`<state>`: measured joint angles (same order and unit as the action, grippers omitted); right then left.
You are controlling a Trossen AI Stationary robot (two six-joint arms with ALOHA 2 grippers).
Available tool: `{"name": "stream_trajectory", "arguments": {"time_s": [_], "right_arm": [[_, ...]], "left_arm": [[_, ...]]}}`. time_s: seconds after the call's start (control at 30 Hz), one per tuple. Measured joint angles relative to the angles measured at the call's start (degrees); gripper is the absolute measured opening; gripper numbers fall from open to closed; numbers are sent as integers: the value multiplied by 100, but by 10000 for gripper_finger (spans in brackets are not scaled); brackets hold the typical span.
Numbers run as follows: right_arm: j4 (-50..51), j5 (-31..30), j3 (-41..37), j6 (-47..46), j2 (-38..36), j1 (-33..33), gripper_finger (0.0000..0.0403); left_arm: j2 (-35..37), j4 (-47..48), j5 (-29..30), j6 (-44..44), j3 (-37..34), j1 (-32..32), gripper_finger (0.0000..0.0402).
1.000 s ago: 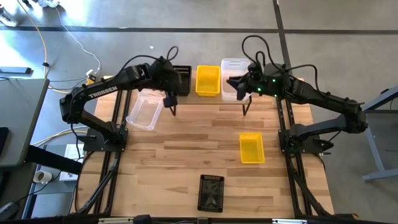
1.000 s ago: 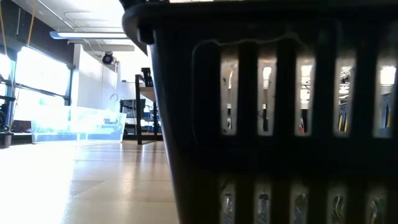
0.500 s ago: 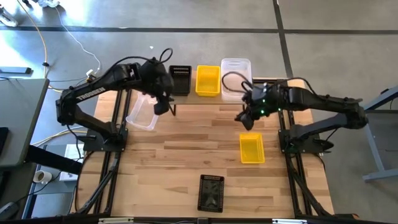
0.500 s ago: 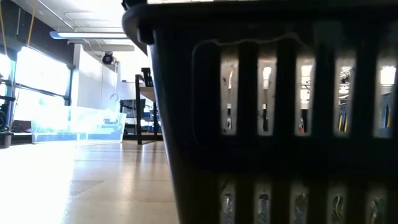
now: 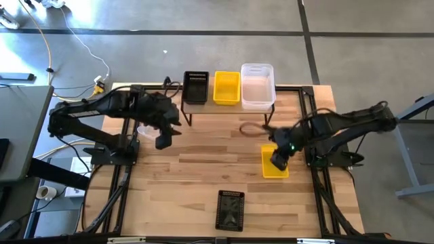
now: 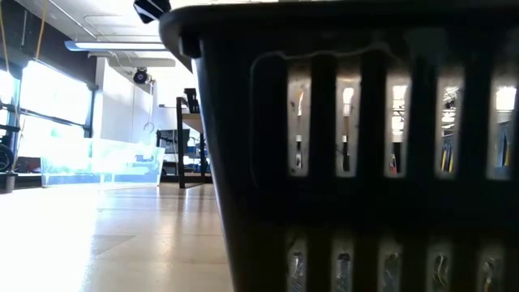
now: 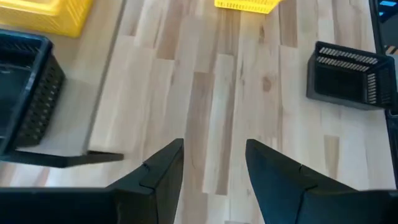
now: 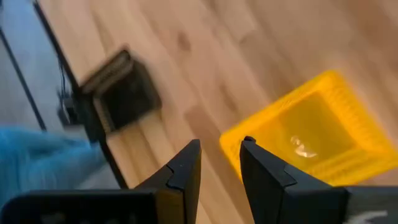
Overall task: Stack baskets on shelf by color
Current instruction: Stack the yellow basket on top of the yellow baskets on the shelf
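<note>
Standing at the far edge of the table (image 5: 203,169), the shelf (image 5: 230,108) held black, yellow and clear baskets. A loose yellow basket (image 5: 274,169) lay long side running near to far. The right gripper (image 5: 279,161) hung right over it, fingers apart and empty. The left gripper (image 5: 163,140), open and empty, was well apart.

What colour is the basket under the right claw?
Yellow basket; clearest in the high view.

yellow basket (image 5: 274,163), black mesh basket (image 5: 230,210)
</note>
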<state>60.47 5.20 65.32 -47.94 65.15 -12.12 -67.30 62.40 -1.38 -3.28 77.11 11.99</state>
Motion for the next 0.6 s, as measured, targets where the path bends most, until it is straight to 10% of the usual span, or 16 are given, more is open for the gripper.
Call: {"name": "stream_trajectory", "arguments": {"time_s": [0.6], "right_arm": [[-993, 10, -1618, 339, 60, -1341, 136]], "left_arm": [[34, -92, 377, -428, -143, -841, 163]]}}
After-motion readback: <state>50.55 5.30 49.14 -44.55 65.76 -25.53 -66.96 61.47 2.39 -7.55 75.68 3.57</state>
